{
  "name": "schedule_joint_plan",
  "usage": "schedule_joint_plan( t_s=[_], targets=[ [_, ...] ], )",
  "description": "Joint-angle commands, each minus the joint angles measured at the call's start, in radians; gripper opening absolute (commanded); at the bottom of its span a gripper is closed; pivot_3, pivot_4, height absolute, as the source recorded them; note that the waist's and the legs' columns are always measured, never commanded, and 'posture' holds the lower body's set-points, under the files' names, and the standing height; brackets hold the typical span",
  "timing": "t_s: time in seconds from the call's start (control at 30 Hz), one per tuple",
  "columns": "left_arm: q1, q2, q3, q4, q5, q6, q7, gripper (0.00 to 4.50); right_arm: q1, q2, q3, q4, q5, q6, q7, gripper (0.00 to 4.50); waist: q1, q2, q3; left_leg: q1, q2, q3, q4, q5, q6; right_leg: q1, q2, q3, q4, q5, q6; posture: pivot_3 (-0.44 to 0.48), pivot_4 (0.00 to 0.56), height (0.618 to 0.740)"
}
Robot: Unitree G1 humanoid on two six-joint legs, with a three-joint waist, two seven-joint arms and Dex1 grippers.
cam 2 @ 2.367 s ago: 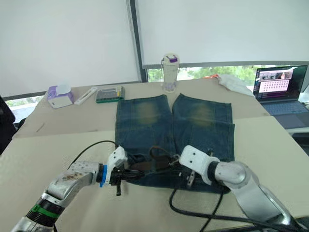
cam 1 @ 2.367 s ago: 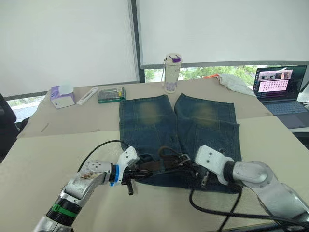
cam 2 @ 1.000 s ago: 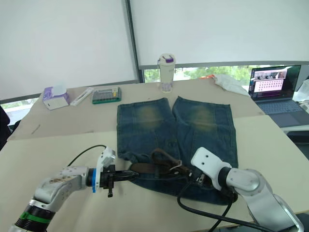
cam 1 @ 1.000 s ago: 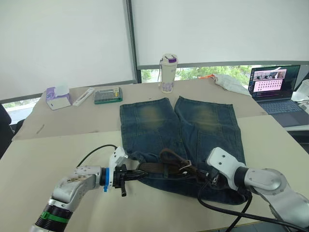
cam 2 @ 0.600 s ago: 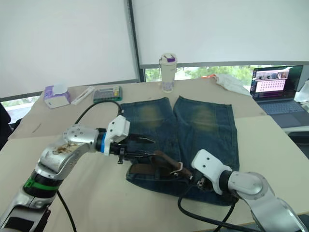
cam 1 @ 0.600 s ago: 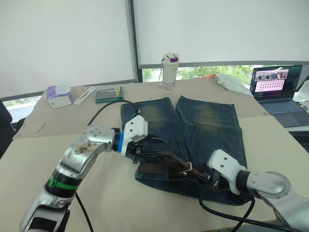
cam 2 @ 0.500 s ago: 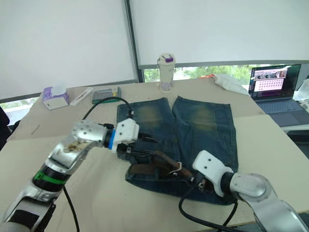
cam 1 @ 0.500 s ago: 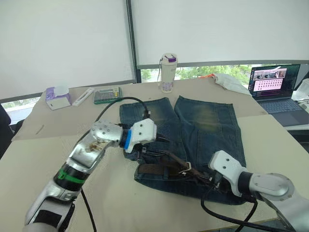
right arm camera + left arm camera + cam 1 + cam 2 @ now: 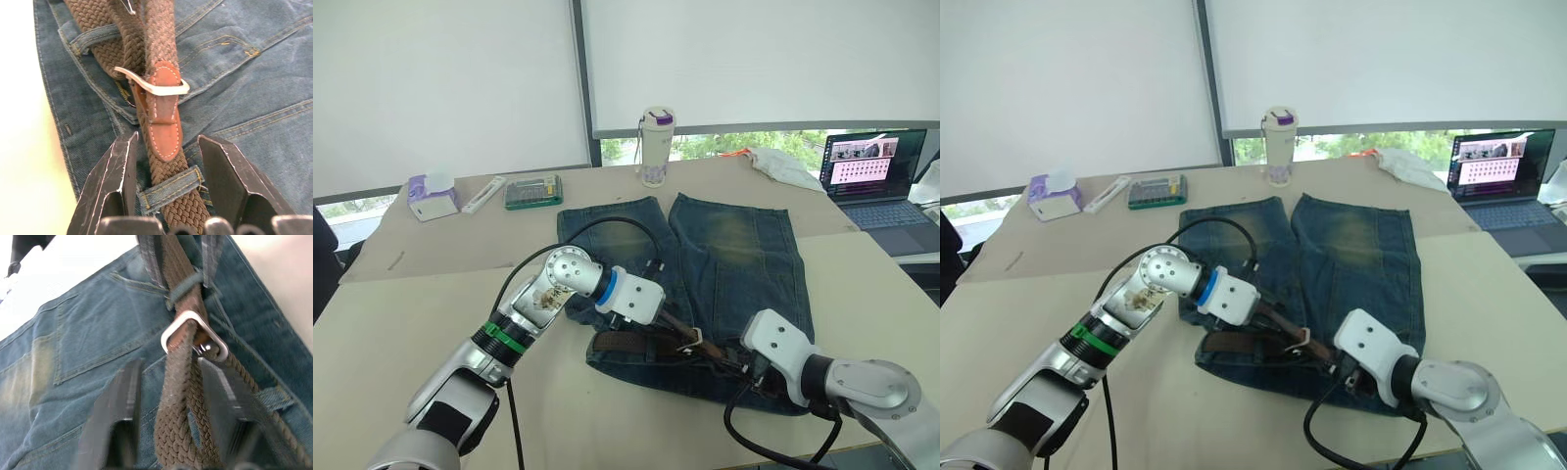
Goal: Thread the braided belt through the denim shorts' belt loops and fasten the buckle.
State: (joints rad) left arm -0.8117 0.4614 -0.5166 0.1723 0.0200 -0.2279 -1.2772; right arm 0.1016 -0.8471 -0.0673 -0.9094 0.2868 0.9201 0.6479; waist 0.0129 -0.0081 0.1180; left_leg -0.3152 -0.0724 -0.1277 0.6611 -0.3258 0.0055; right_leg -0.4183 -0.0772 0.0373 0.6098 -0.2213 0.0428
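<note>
Over the denim shorts (image 9: pixel 729 255), my left pincer (image 9: pixel 168 396) has swung in, spread astride the braided belt (image 9: pixel 178 382) behind the buckle (image 9: pixel 193 335), ready for fastening.

One denim shorts (image 9: pixel 724 264), one braided belt (image 9: pixel 182 396), one buckle (image 9: pixel 195 333), two belt loops (image 9: pixel 168 190), one laptop (image 9: pixel 873 176), one tumbler (image 9: pixel 655 147)

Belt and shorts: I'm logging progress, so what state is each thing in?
braided belt: partly threaded under belt loops, strap passed through the buckle
buckle: strap through the frame, lying on the waistband
denim shorts: spread flat on the table
left gripper: open, straddling the strap
right gripper: open, straddling the strap
laptop: open, screen lit
</note>
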Motion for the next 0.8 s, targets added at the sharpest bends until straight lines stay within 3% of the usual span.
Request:
schedule_joint_plan(
  t_s=[0.03, 0.07, 0.53, 0.8],
  targets=[
    [-0.031, -0.009, -0.005, 0.023, 0.044, -0.073, 0.006, 0.24, -0.015, -0.004, -0.027, -0.037, 0.019, 0.01, -0.007, 2.22, 0.001, 0.0, 0.0, 0.0, 0.0, 0.0, 0.0, 0.0, 0.0, 0.0, 0.0, 0.0, 0.0, 0.0, 0.0, 0.0, 0.15, 0.74],
    [-0.033, -0.017, -0.007, 0.033, 0.052, -0.08, 0.01, 0.05, -0.016, -0.006, -0.027, -0.036, 0.021, 0.011, -0.007, 2.22, 0.001, 0.0, 0.0, 0.0, 0.0, 0.0, 0.0, 0.0, 0.0, 0.0, 0.0, 0.0, 0.0, 0.0, 0.0, 0.0, 0.15, 0.74],
    [-0.013, -0.115, 0.003, 0.091, 0.031, -0.055, 0.012, 0.05, -0.03, -0.018, 0.014, 0.023, -0.022, -0.007, -0.045, 2.22, 0.003, 0.0, 0.0, 0.0, -0.001, 0.0, 0.001, 0.0, 0.001, 0.001, 0.0, 0.0, 0.0, 0.0, 0.0, 0.0, 0.15, 0.74],
    [-0.012, -0.125, 0.012, 0.114, 0.031, -0.045, 0.011, 0.05, -0.069, -0.022, 0.071, 0.059, -0.063, -0.016, -0.071, 2.22, 0.002, 0.0, 0.0, 0.0, 0.0, 0.0, 0.001, 0.0, 0.001, 0.0, 0.0, 0.0, 0.001, 0.0, 0.0, 0.0, 0.15, 0.74]
  ],
)
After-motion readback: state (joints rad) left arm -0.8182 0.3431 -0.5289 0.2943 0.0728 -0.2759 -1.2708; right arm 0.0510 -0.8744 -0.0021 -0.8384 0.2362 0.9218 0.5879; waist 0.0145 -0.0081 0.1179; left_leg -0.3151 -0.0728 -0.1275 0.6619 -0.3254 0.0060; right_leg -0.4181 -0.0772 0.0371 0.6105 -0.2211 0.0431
